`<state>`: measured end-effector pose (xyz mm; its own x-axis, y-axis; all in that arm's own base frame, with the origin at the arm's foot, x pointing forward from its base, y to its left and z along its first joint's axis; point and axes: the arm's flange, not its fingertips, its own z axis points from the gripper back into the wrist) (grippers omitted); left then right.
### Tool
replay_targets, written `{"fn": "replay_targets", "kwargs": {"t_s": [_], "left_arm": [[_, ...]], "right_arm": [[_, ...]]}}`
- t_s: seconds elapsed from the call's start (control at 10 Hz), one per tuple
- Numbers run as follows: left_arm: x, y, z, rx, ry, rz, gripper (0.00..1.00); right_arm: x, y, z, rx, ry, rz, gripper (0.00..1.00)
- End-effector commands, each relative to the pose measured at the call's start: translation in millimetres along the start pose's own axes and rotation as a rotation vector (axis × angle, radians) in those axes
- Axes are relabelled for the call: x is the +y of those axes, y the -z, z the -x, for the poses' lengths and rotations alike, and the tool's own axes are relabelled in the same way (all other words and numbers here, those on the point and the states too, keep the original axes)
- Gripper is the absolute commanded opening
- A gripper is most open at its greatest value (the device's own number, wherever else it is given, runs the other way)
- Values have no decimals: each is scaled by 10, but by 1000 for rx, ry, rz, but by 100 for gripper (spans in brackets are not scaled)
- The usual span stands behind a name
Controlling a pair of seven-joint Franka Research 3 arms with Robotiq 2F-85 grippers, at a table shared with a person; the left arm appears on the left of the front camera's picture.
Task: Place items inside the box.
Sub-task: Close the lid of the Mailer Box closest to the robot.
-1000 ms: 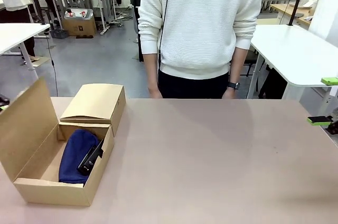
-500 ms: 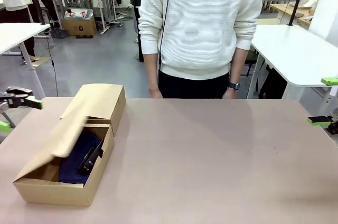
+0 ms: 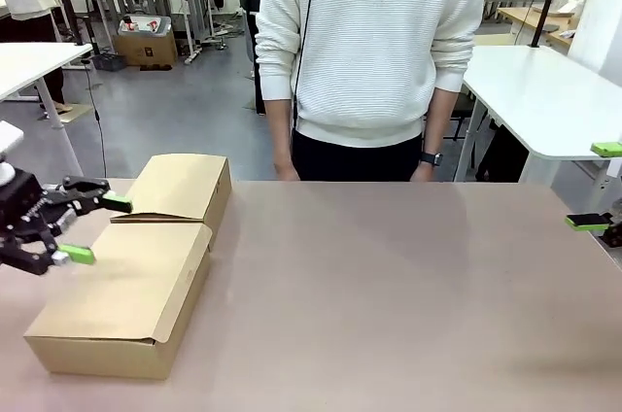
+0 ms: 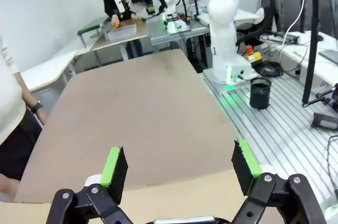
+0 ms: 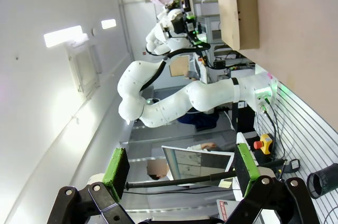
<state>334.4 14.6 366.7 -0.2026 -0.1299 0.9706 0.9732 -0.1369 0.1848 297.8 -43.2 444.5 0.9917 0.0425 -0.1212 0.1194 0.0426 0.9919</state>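
**A:** So, where's your box sitting? From the front camera it's at the near left of the table, lid flap down flat over the top. Whatever's inside is hidden, so you can't check the contents from here.

**B:** Yep, and your left gripper is hanging right at the box's far left edge, fingers spread wide, nothing between them. One green pad is up by the smaller box, the other is lower, over the lid's left edge. Can't tell if either pad actually touches cardboard. The arm behind it is cut off by the picture's left side.

**A:** In your left wrist camera the gripper has its pads well apart too, with a strip of tan lid just under them and bare tabletop beyond. A sleeve and a watch show at the left edge.

**B:** That's the person standing at the far side, arms down, hands mostly hidden behind the table edge.

**A:** Right gripper?

**B:** Barely peeks in at the right edge, just two green pads set apart. Its own camera shows the fingers spread and empty, view rolled sideways, the closed box small near the top.
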Motion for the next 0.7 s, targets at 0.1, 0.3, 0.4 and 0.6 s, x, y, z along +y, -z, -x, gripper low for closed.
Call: {"fn": "replay_targets", "kwargs": {"t_s": [0.1, 0.3, 0.4, 0.6], "left_arm": [[18, -128, 19, -142, -252, 23, 100], [25, 3, 85, 7, 2, -37, 100], [25, 3, 85, 7, 2, -37, 100], [25, 3, 85, 7, 2, -37, 100]], "right_arm": [[24, -3, -11, 0, -21, -18, 100], [24, -3, -11, 0, -21, -18, 100], [24, -3, -11, 0, -21, -18, 100], [24, -3, -11, 0, -21, -18, 100]]}}
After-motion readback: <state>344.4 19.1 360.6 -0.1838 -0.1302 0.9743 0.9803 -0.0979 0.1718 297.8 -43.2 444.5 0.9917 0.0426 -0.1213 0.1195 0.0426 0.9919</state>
